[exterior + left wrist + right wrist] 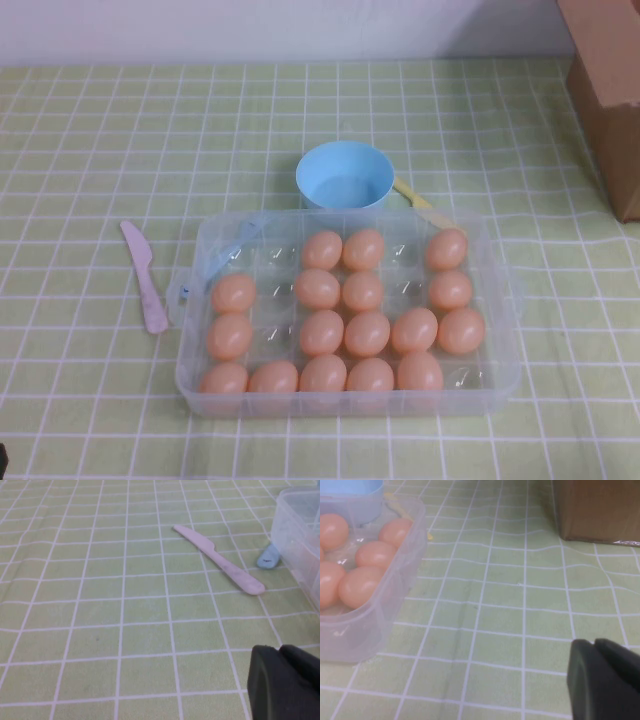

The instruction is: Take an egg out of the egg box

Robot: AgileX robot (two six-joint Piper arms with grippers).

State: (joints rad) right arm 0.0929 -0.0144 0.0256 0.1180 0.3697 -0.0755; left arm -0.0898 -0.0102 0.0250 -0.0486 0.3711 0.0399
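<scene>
The egg box [350, 405] is a clear plastic tray in the middle of the table, open at the top, with several orange-tan eggs [367, 333] in its cups and some cups bare. A pale blue utensil [183, 292] is partly under its left side. My left gripper [280, 652] is shut and empty, low over the cloth to the left of the box [300, 530]. My right gripper [594, 645] is shut and empty, to the right of the box [380, 620], whose eggs [360, 586] show there. Neither gripper shows in the high view.
A round light-blue bowl [344, 176] stands just behind the box, with a yellow utensil [412, 193] beside it. A pink plastic knife [146, 277] lies left of the box; it also shows in the left wrist view [220, 560]. A cardboard box [610, 90] stands at the far right.
</scene>
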